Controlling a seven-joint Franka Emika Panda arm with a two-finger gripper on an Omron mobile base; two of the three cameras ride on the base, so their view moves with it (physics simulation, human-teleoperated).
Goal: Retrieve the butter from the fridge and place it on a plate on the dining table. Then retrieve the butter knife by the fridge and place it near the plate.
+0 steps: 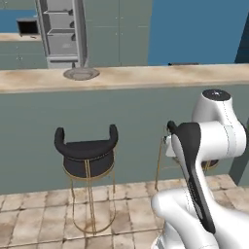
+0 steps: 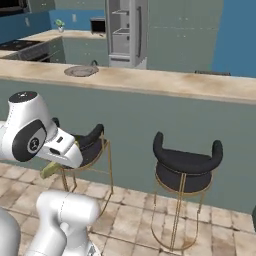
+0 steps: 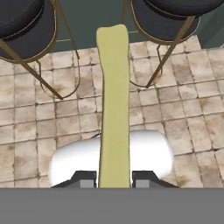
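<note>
The gripper is clamped on the butter, a long pale yellow stick running up the centre of the hand view over tan floor tiles, with two black stools at its top corners. In the right base view one grey plate lies upper left on the table, one fridge behind it.

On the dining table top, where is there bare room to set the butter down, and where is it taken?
The dining table top is bare from the plate rightward to its far end; a short bare strip also lies left of the plate. Nothing lies on the plate. The butter is clamped between the fingers, low above the floor by the stools.
</note>
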